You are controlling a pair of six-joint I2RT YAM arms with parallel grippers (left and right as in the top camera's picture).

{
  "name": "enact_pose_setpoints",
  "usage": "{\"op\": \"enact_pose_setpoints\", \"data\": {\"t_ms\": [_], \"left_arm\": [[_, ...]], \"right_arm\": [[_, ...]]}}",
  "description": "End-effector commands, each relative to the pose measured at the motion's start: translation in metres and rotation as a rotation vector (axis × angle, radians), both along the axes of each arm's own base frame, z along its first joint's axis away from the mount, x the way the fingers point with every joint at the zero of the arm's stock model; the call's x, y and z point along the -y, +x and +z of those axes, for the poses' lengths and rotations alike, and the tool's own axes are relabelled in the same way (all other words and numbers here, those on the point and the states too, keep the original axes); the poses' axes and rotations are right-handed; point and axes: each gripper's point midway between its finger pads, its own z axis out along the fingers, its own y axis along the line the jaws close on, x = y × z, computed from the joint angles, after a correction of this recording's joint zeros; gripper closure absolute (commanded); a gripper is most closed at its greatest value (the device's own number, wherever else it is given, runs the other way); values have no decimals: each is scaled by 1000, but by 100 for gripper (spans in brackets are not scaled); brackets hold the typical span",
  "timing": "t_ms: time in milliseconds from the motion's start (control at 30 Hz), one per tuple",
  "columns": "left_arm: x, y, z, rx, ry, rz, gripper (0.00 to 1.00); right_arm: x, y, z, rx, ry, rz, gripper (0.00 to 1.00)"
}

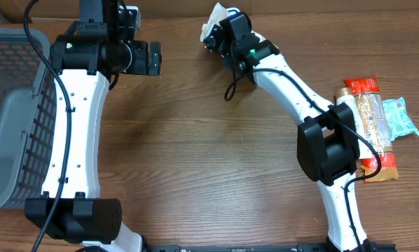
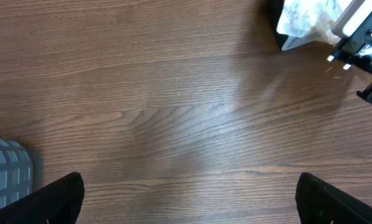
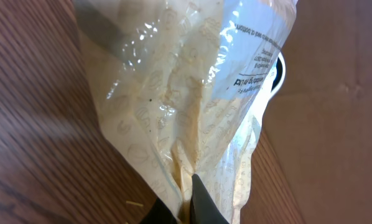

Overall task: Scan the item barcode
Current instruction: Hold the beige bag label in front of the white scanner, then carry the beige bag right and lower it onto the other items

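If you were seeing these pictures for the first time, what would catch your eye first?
The pale, crinkled plastic bag pinched in the shut right gripper fills the right wrist view; it is held near the far side of the table. Next come the bright snack packets piled at the table's right side. The grey basket sits at the left, near the left gripper, which is wide open.

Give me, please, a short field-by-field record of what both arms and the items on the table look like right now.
left claw: open, holding nothing, over the wooden table
right claw: shut on the pale plastic pouch, pinching one edge
pouch print: some text shows in the right wrist view; no barcode visible
snack packs: piled at the table's right side, beside the right arm
grey basket: at the left edge
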Motion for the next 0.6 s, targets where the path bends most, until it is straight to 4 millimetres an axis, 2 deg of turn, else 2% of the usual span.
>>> {"op": "enact_pose_setpoints", "data": {"t_ms": [0,100,233,433,567], "left_arm": [[2,-1,10,28,14,-19,0],[2,-1,10,28,14,-19,1],[2,-1,10,28,14,-19,0],[2,-1,10,28,14,-19,0],[2,-1,10,28,14,-19,1]], "right_arm": [[-6,2,19,44,1,3,96],[-5,-1,20,36,-6,2,96],[-7,-9,43,35,63,-19,96],[-6,-37,121,45,271,-51,96],[2,-77,174,-39,499,-108,96]]}}
